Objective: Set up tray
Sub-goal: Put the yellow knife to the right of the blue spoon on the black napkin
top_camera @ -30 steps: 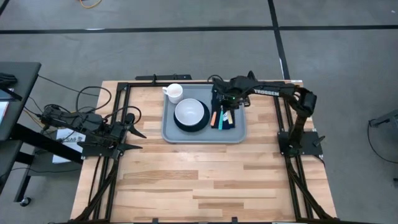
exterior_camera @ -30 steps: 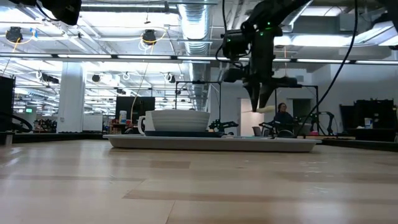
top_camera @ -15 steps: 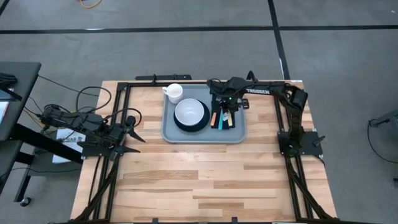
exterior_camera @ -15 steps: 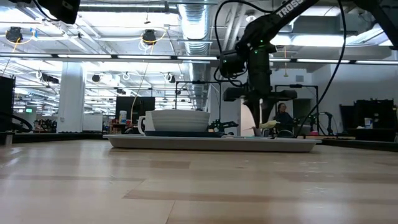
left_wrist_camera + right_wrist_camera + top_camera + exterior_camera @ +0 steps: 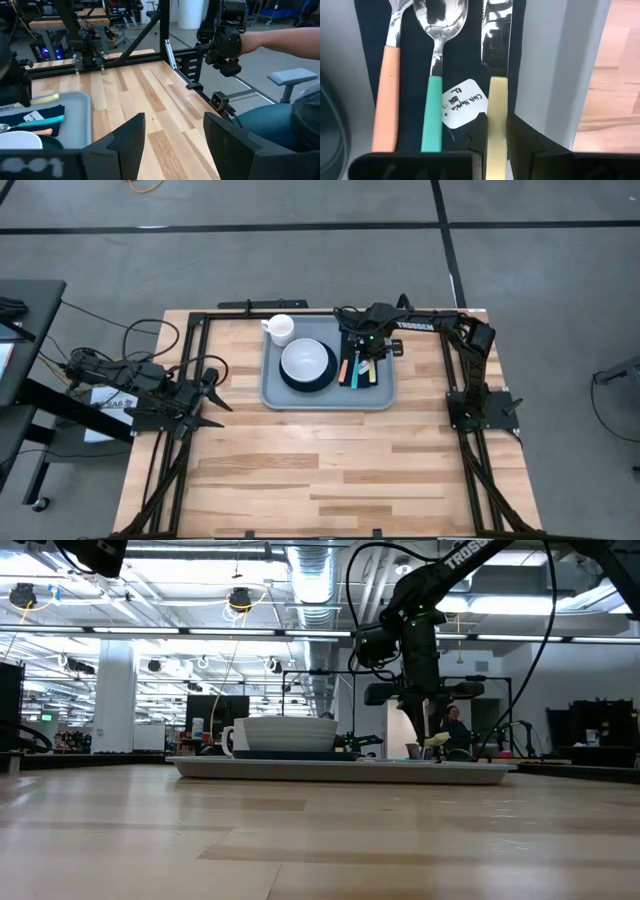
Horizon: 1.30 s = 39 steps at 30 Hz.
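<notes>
The tray (image 5: pixel 328 396) lies at the far middle of the table (image 5: pixel 330 470), already carrying a white bowl (image 5: pixel 306 361) on a dark plate, with a white cup (image 5: pixel 280 329) at its far left corner and a dark navy napkin (image 5: pixel 415 75) along its right side. The right end effector (image 5: pixel 497 131) is down over that napkin, its two fingers clenched on the pale yellow handle of a knife (image 5: pixel 496 80) — the blade lies flat beside a teal-handled spoon (image 5: pixel 436 65) and an orange-handled utensil (image 5: pixel 388 85) whose head is cut off by the frame. The step in hand looks like setting the knife as the last piece of cutlery. To do it well, the knife should stay parallel to the spoon, fully on the napkin and clear of the tray's raised rim just beside it; then the fingers should open only a little and lift straight up, so the handle is not dragged sideways and the paper label on the napkin is not snagged. The left end effector (image 5: pixel 172 131) waits at the table's left edge — released, fingers spread, holding nothing.
</notes>
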### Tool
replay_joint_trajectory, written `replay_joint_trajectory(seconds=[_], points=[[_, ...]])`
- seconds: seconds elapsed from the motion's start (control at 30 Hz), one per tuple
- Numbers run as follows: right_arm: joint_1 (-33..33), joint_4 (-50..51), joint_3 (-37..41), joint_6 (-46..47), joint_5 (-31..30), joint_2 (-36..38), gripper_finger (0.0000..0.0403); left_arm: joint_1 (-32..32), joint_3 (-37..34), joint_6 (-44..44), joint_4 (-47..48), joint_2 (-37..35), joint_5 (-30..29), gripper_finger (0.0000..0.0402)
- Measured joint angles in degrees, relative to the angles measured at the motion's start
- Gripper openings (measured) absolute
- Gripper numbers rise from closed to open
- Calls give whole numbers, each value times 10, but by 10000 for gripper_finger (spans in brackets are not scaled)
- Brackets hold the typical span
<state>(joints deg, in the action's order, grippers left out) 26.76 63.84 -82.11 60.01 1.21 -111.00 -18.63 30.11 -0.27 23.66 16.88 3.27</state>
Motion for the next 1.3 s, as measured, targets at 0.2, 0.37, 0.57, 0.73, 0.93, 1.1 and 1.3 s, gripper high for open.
replay_joint_trajectory(seconds=[0.2,0.37,0.57,0.73,0.93,1.1,1.3], points=[[0,-9,0,2,-1,0,37,0,0,0,-1,0,0,191],[-3,-38,16,1,0,-9,37,0,0,-2,-2,0,0,191],[0,-80,74,10,7,-9,38,0,0,-2,0,0,1,191],[5,-90,83,3,20,-8,38,0,0,-2,-3,0,0,191],[12,-100,83,0,38,-8,44,0,0,-2,-5,0,-1,191],[12,-100,83,0,49,-8,46,0,0,-2,-5,0,-1,191],[16,-100,83,-4,60,-7,46,0,0,-2,-5,0,-1,191]])
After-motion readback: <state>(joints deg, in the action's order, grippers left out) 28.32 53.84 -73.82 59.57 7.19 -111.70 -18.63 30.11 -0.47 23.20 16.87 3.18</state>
